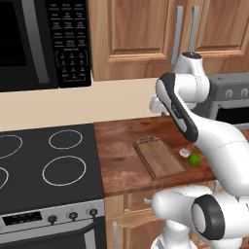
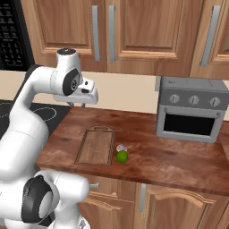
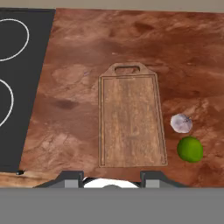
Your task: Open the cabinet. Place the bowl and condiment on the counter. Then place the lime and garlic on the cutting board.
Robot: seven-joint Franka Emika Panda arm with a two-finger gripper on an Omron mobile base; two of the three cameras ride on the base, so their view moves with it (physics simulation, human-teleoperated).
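Observation:
The cabinet (image 1: 141, 34) (image 2: 147, 27) hangs above the counter (image 1: 121, 151) (image 2: 170, 156) with its doors closed. The bowl and the condiment are hidden. The cutting board (image 1: 159, 156) (image 2: 96, 146) (image 3: 131, 120) lies bare on the counter, handle tab toward the wall. The garlic (image 1: 185, 152) (image 2: 120, 147) (image 3: 181, 123) and the lime (image 1: 194, 159) (image 2: 122, 156) (image 3: 190, 149) rest side by side on the counter just right of the board's front corner. My gripper (image 2: 77, 104) (image 3: 111, 179) hovers high above the board, pointing down, open, with nothing between its fingers.
A black glass stovetop (image 1: 48, 160) (image 3: 17, 87) borders the counter on the left, with a microwave (image 1: 44, 39) above it. A grey toaster oven (image 2: 190, 109) (image 1: 231, 97) stands at the back right. Silver bar handles (image 2: 95, 33) run down the cabinet doors.

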